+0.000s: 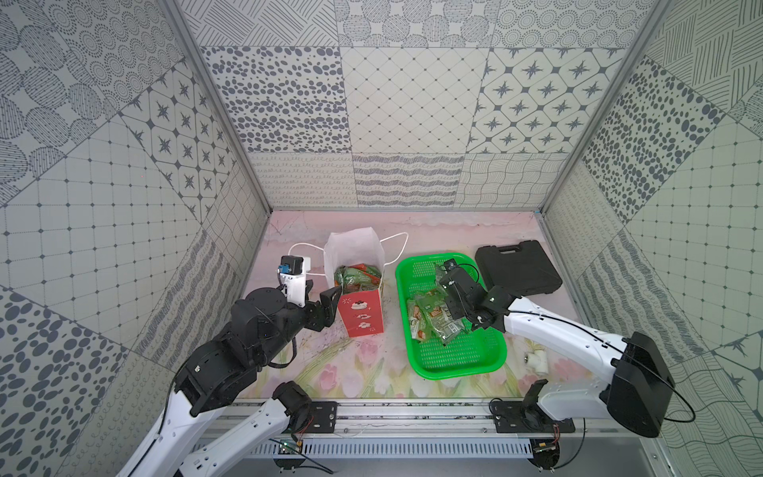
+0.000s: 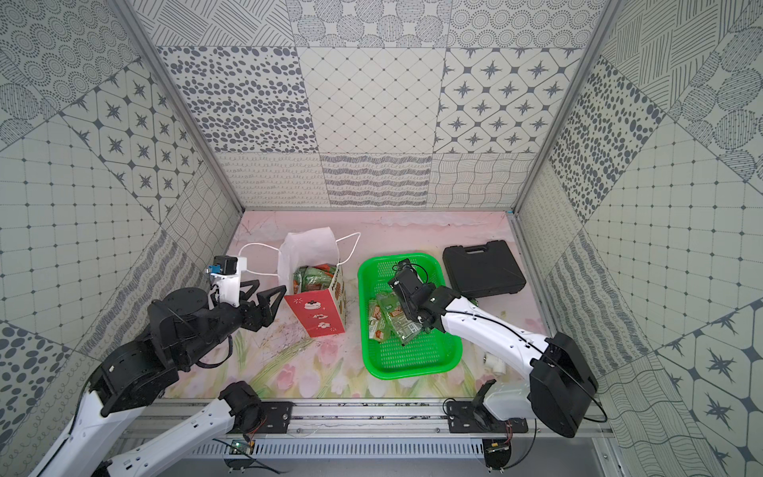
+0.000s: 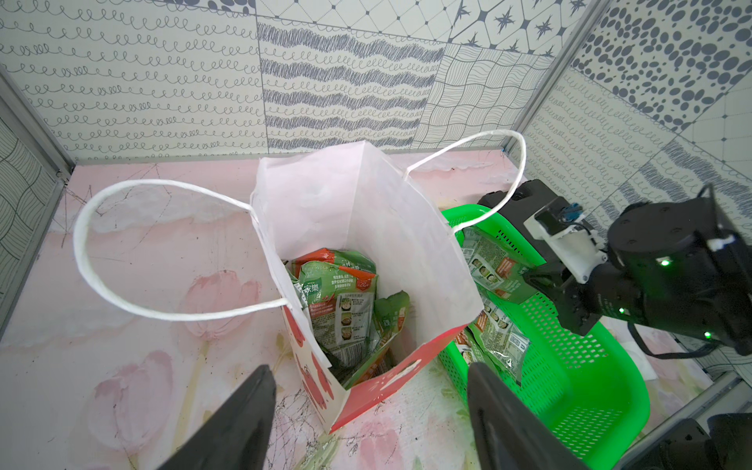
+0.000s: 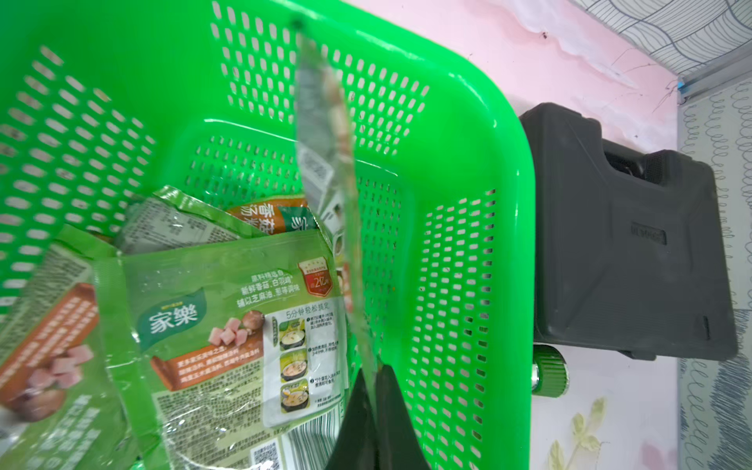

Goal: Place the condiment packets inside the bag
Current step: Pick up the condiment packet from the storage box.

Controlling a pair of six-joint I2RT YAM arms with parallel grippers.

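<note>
Right pincer (image 4: 374, 372) clamps packet (image 4: 325, 162); glossy green, edge-on

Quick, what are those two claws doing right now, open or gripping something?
Left end effector: open, holding nothing.
Right end effector: closed on a condiment packet over the green basket.

You've got a pink tulip-print tabletop (image 1: 322, 363). Red-and-white paper gift bag (image 1: 363, 318) stands upright left of centre. Green mesh basket (image 1: 454, 371) is right of it, not touching. Black plastic case (image 1: 516, 264) lies flat at the right edge, toward the back-right corner. Small white fitting (image 1: 536, 359) sits by the basket's front-right corner. Small green ribbed cylinder (image 4: 549, 372) lies between basket and case.
</note>
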